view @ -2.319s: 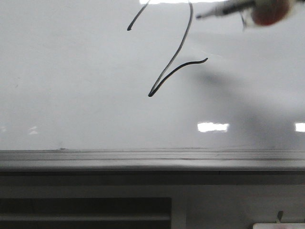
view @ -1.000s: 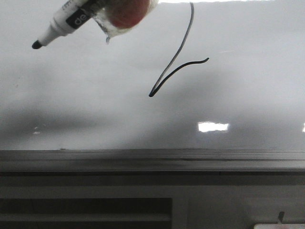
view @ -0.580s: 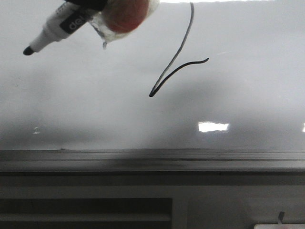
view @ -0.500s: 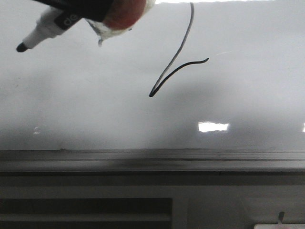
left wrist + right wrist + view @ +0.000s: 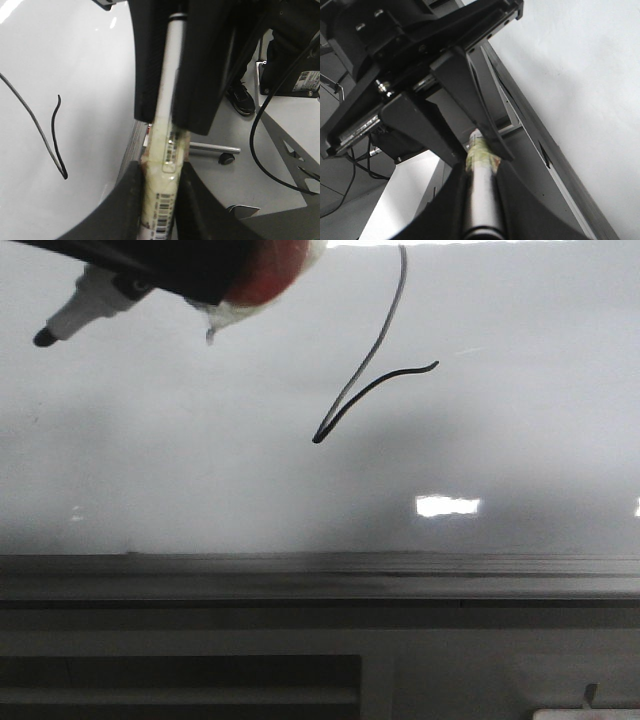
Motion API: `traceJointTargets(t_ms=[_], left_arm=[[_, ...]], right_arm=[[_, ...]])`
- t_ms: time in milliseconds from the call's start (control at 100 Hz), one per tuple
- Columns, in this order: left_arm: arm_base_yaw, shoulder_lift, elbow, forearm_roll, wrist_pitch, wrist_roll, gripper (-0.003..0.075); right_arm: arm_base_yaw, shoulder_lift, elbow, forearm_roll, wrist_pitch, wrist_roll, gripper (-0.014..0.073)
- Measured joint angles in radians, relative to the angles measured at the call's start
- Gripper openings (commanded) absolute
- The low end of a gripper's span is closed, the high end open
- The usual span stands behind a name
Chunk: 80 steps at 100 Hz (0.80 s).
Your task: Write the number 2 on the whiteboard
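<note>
The whiteboard point(image 5: 200, 460) fills the front view, with the thin black line of the number 2 point(image 5: 372, 365) right of centre; part of the line also shows in the left wrist view. A white marker point(image 5: 85, 305) hangs at the top left, off the board, its black tip point(image 5: 44, 337) pointing down-left. A black gripper part point(image 5: 170, 265) covers its barrel, next to a red taped lump point(image 5: 265, 275). My left gripper point(image 5: 160, 200) is shut on the marker's taped section point(image 5: 165, 165). My right gripper point(image 5: 480, 200) is shut on the marker's plain barrel point(image 5: 481, 195).
A grey ledge point(image 5: 320, 575) runs along the board's lower edge, with a slotted panel point(image 5: 180, 680) below it. In the left wrist view, floor, a chair caster point(image 5: 226, 159) and black cables point(image 5: 260, 130) lie beyond the board's edge.
The marker swung from the top right to the top left. In the last half second a black gripper slid over its barrel and hid the label. The drawn line is unchanged.
</note>
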Motion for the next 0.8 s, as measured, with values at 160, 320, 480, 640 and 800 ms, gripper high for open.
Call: traceJointTargets(t_ms=[160, 320, 480, 640, 800], left_arm=[[0.0, 0.0, 0.0, 0.0, 0.0, 0.0, -0.002], [0.0, -0.004, 0.002, 0.004, -0.019, -0.014, -0.002], [0.0, -0.067, 0.049, 0.006, -0.125, -0.062, -0.002], [0.0, -0.178, 0.144, -0.099, -0.377, -0.096, -0.002], [0.0, -0.221, 0.211, -0.288, -0.683, -0.104, -0.002]], right_arm=[[0.0, 0.0, 0.0, 0.004, 0.0, 0.0, 0.0322], [-0.02, -0.002, 0.0, 0.008, -0.045, 0.044, 0.0478], [-0.086, -0.061, 0.0, 0.01, -0.103, 0.085, 0.0476], [-0.161, -0.151, 0.0, 0.012, -0.132, 0.109, 0.0476], [-0.18, -0.212, 0.0, 0.014, -0.137, 0.122, 0.0476]])
